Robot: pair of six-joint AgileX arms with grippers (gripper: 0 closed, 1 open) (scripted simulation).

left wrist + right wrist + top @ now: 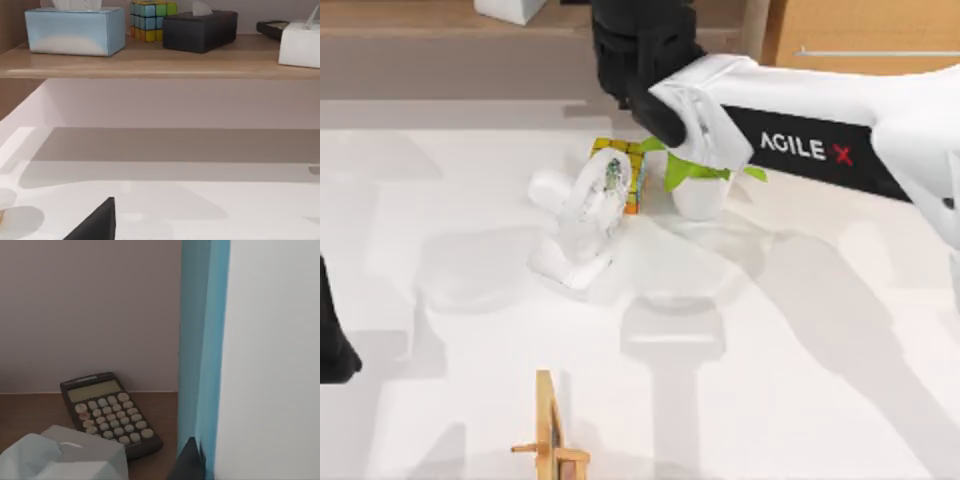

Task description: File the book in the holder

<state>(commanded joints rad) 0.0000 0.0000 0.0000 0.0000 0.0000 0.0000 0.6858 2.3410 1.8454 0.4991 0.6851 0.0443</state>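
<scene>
In the right wrist view the book point(202, 340) stands upright on edge, close to the camera, with a teal-blue cover and a broad white face beside it. My right gripper point(200, 462) is shut on it, with one dark fingertip point(186, 462) against its lower edge. From above, the right gripper point(632, 62) is at the back centre by the shelf, and the arm hides the book. A crumpled white plastic bag sits mid-table to the front-left of that gripper. My left gripper point(334, 345) is parked at the left edge.
A colourful cube point(622, 165) and a potted plant point(700, 185) stand just behind the plastic bag. A wooden stand point(550, 430) is at the front edge. The back shelf point(160, 62) carries tissue boxes point(75, 30), another cube point(150, 19) and a calculator point(110, 410).
</scene>
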